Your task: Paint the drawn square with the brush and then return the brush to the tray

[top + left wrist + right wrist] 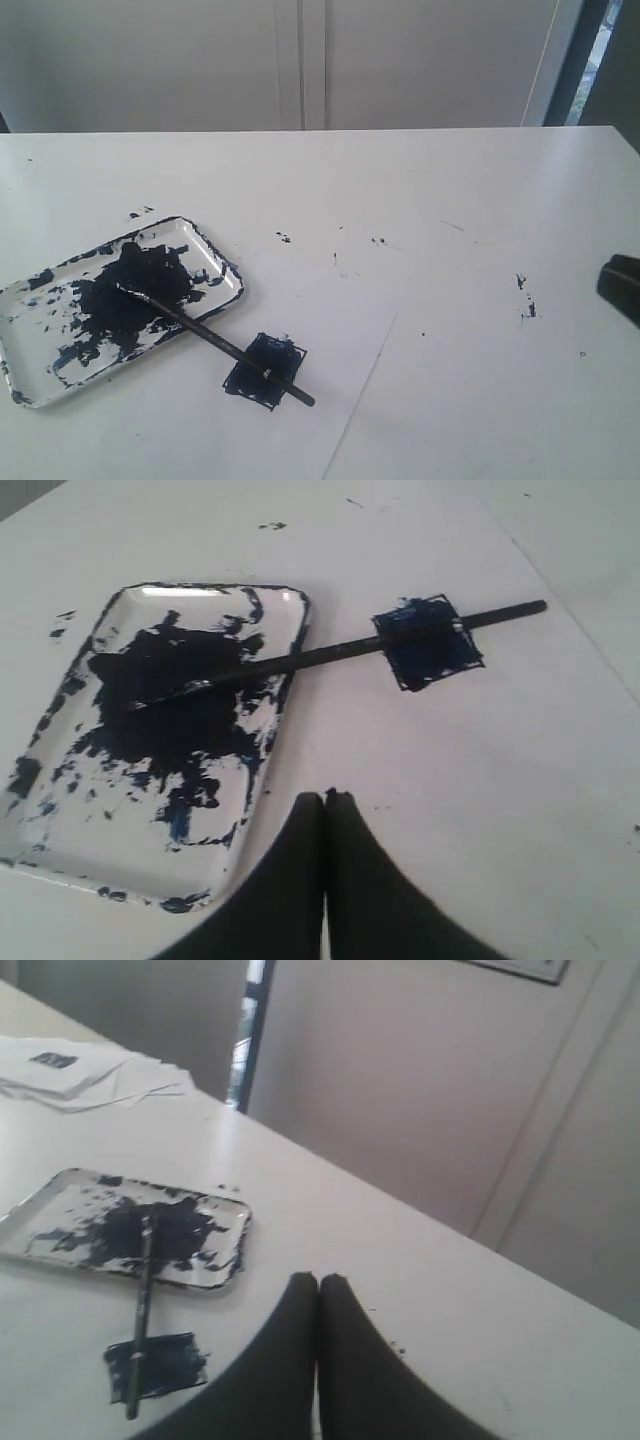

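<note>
- On the paper [335,315], near its front part, lies the square [262,372], filled almost edge to edge with dark blue-black paint, with a ragged outline.
- Across the square runs the brush [205,328], lying flat and on a slant.
- Its handle end passes over the square and stops just beyond it, on bare paper.
- Its bristle end rests in the tray [28,335], sunk in the big dark paint blob [135,290], so the tip itself cannot be made out.
- The shaft crosses the tray's rim on the side nearest the square.
- The tray sits just beside the square, to its left in the exterior view, apart from it. Its white floor is smeared and blotched with the same dark paint.
- The left gripper [325,798] has its two dark fingers pressed together with nothing between them. It hangs above the table [460,190] close to one long side of the tray, touching neither tray nor brush.
- The right gripper [318,1278] is likewise closed tight and empty, over bare table, clear of the square and the brush.
- Small dark paint specks [525,296] dot the table right of the paper, and a few more lie behind it.
- A loose stack of white sheets [75,1075] lies at the far end of the table in the right wrist view, one bearing a small dark patch.
</note>
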